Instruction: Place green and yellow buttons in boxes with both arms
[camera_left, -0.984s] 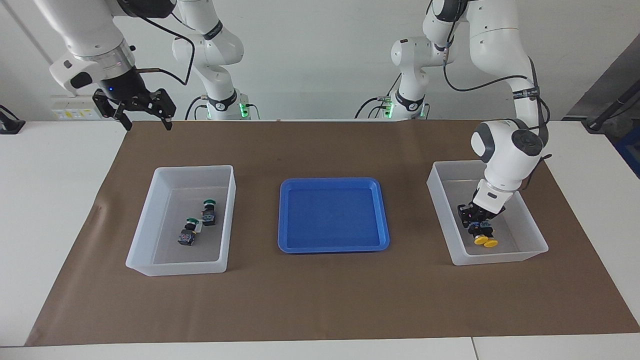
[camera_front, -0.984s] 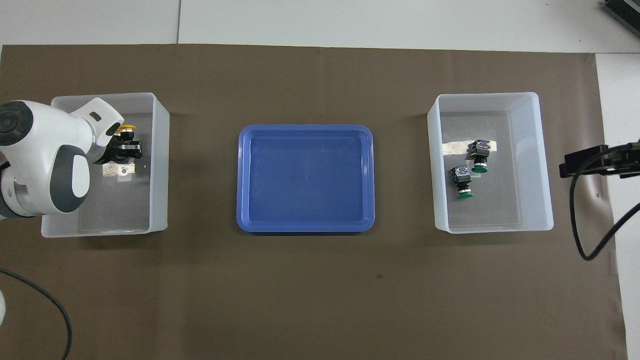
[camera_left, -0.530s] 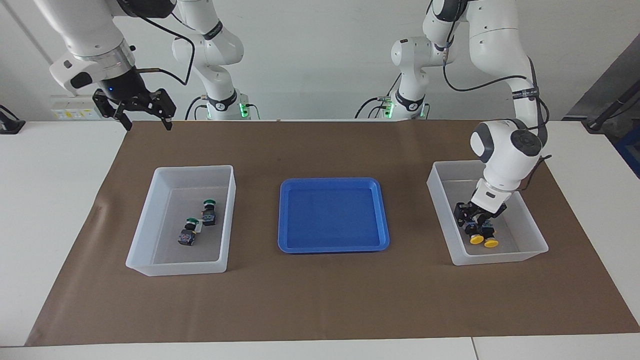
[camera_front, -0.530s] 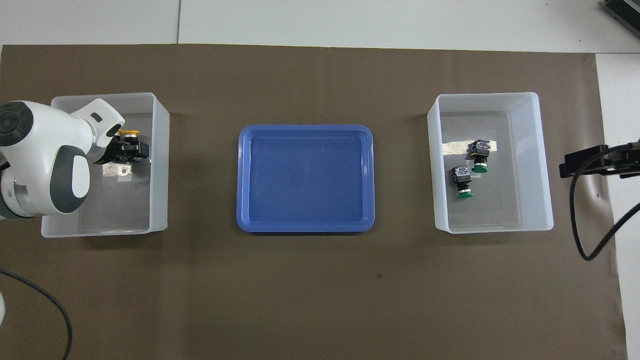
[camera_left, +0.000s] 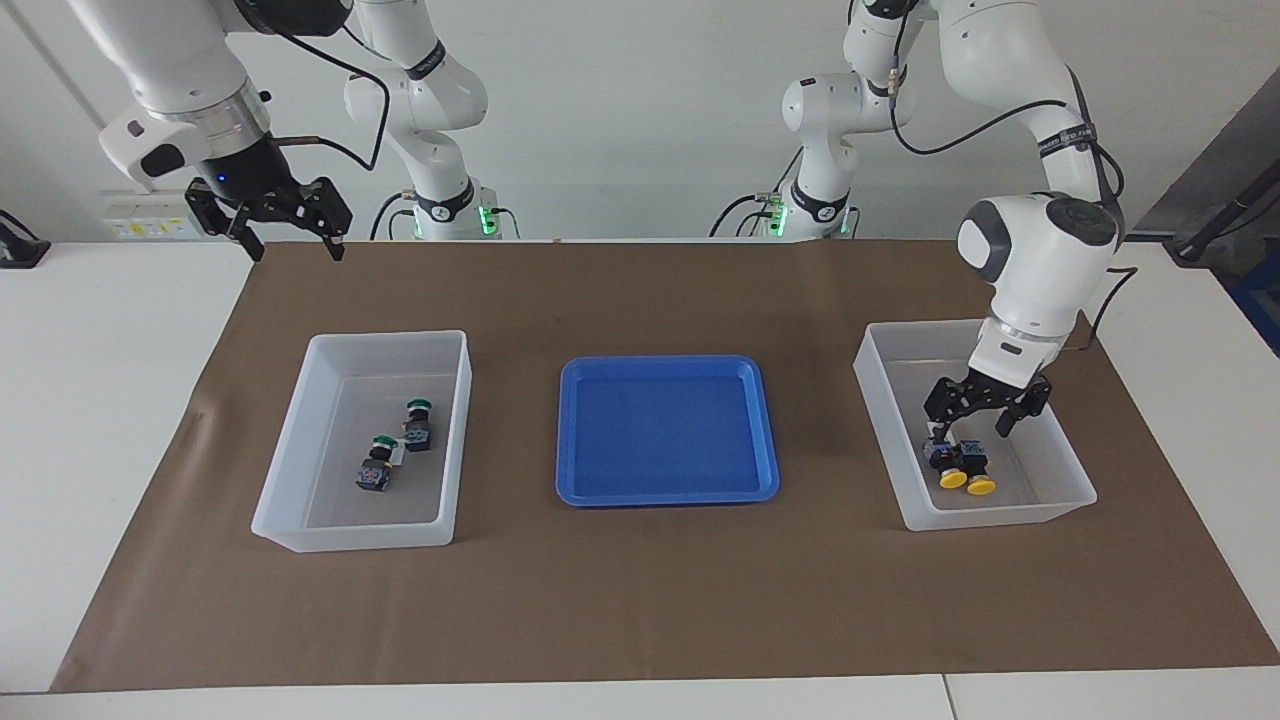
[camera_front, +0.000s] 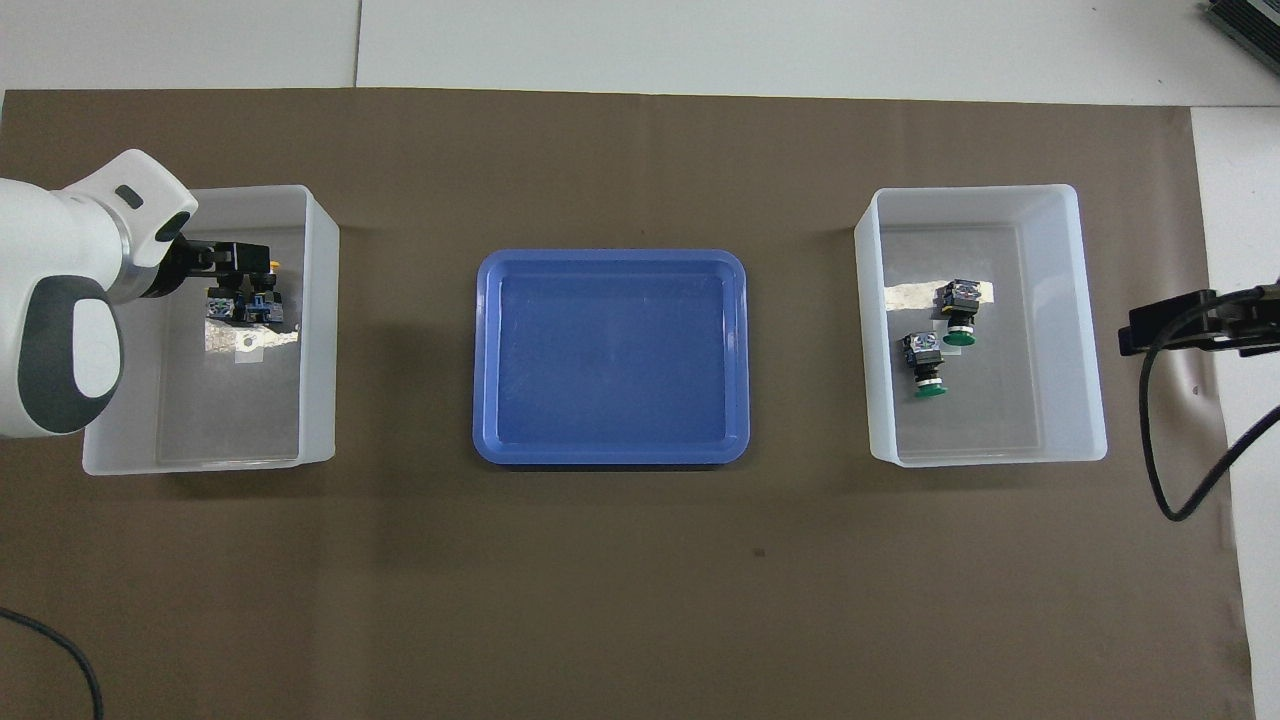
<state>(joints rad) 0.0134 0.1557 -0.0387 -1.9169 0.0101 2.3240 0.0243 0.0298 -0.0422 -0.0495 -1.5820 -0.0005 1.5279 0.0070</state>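
Inside boxes (camera_left: 1070, 470): two yellow buttons (camera_left: 965, 470), two green buttons (camera_left: 395, 450); both arms' fingers wide.

A plain brown mat (camera_left: 640, 590) covers the white surface (camera_left: 90, 400). At frame centre sits a solid blue tray (camera_left: 667, 430). Two translucent white boxes (camera_left: 365, 440) (camera_left: 970, 435) hold black-bodied buttons: green caps (camera_left: 418, 406) (camera_left: 381, 440) at mid-left, yellow caps (camera_left: 953, 479) (camera_left: 982, 487) at mid-right. The arms (camera_left: 1040, 260) are white with grey patches, black cables, and black tools (camera_left: 985, 415) (camera_left: 290, 232).
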